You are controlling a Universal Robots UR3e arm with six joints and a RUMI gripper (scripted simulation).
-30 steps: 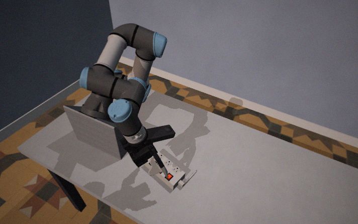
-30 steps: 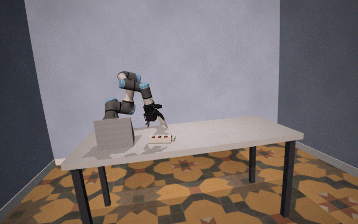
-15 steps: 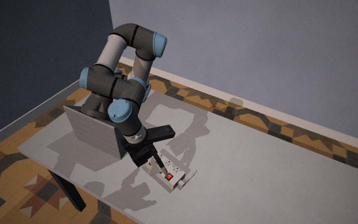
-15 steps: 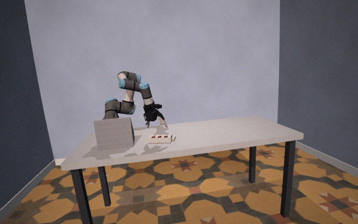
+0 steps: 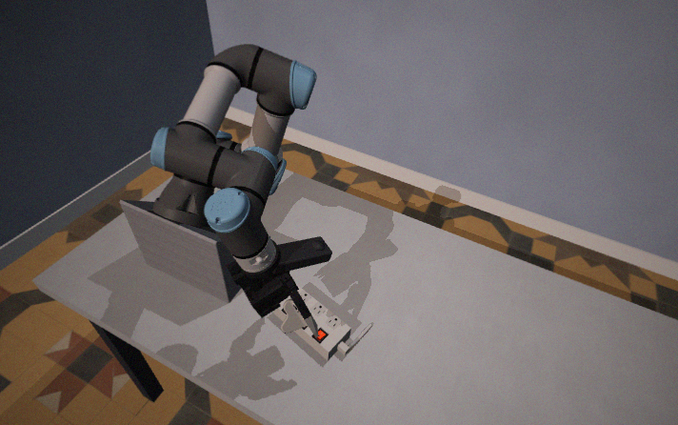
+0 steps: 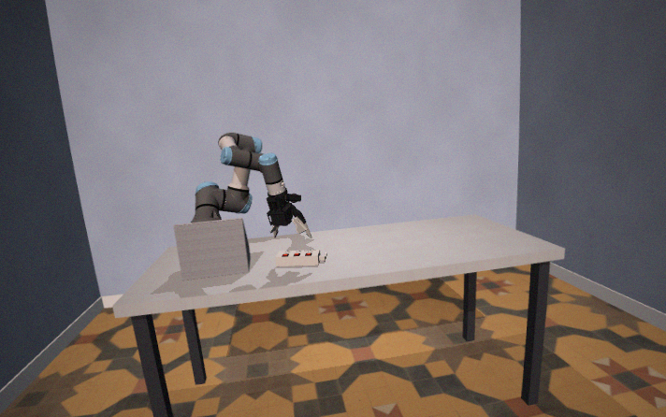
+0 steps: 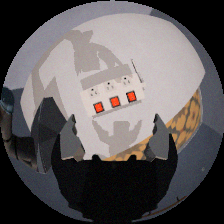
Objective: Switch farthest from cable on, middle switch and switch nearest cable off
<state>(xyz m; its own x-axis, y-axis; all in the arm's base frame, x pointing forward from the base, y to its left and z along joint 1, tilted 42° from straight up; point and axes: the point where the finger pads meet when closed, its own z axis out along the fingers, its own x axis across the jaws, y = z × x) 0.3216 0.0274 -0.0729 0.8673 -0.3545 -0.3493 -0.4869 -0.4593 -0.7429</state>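
pincer (image 5: 300, 324) (image 6: 293, 235) (image 7: 114, 114) spread fully open, gripping nothing, above a white power strip (image 5: 336, 332) (image 6: 297, 261) (image 7: 110, 88), its three red switches (image 6: 296, 254) (image 7: 115, 102) facing up, on a pale table (image 5: 475, 320) (image 6: 402, 245) (image 7: 165, 45) beside an upright grey panel (image 5: 174, 250) (image 6: 211, 251).

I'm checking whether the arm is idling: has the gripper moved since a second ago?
No, not visibly: in the exterior view the gripper hangs in the same place relative to the power strip.
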